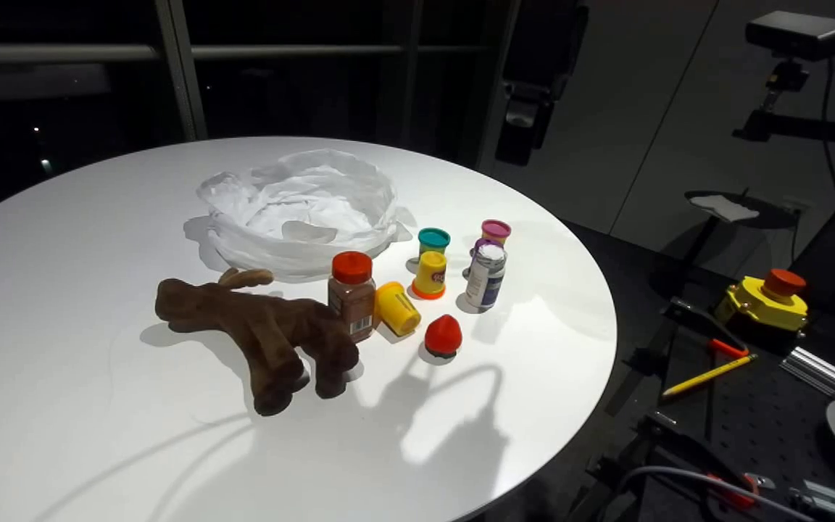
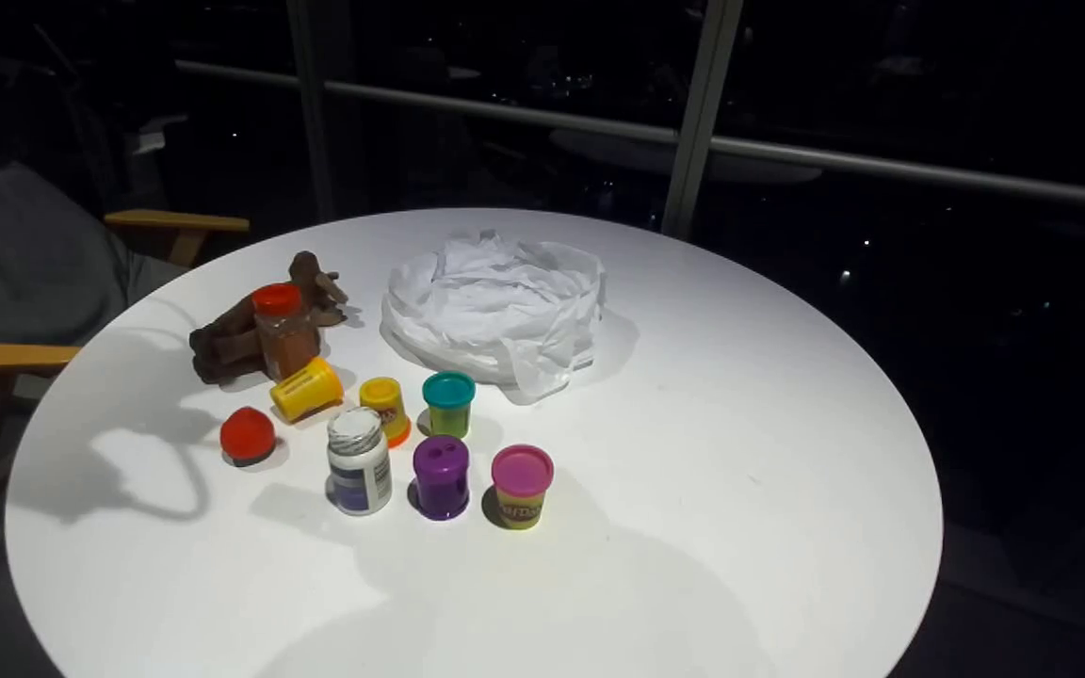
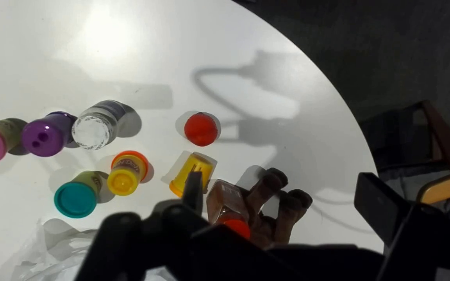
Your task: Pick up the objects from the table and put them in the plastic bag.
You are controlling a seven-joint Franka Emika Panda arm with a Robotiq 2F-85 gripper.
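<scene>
A white plastic bag (image 1: 309, 250) lies crumpled with its mouth open on the table, in both exterior views (image 2: 495, 344). Near it are a brown four-legged toy (image 1: 258, 319) on its side, a red-lidded jar (image 1: 351, 308), a toppled yellow tub (image 1: 397, 310), an upside-down yellow tub (image 1: 431, 272), a teal-lidded tub (image 2: 449, 414), a purple container (image 2: 442, 480), a pink-lidded tub (image 2: 522, 485), a white bottle (image 2: 360, 471) and a red object (image 2: 248, 435). My gripper (image 3: 281, 195) shows in exterior view 1 and in the wrist view, where it is open and empty above the jar (image 3: 227, 203) and toy (image 3: 287, 210), partly hiding both.
The round white table (image 1: 62, 290) has a curved edge. A chair with wooden arms (image 2: 6, 356) stands beside it. A dark bench with a yellow and red stop button (image 1: 765, 301) and a pencil (image 1: 711, 375) is beyond the edge. Arm shadows fall on the table.
</scene>
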